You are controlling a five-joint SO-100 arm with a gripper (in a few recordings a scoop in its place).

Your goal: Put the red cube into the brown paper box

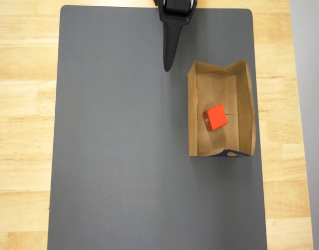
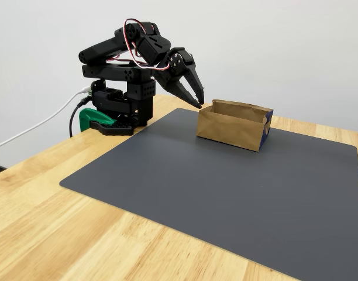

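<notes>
Wooden table (image 2: 62, 234): bare boards nearest the fixed camera, carrying a grey mat (image 2: 226, 193).
Red cube (image 1: 215, 116): resting on the floor of the brown paper box (image 1: 194, 114), near the middle and turned askew to the walls.
Box: light kraft paper with creased walls, sitting on the mat's right side in the overhead view.
Gripper (image 2: 196, 98): empty, fingers pressed together, just beside the box's far end, apart from it.
Risk: task looks done; a careless swing could clip the rim and slide or tip the flimsy box.
</notes>
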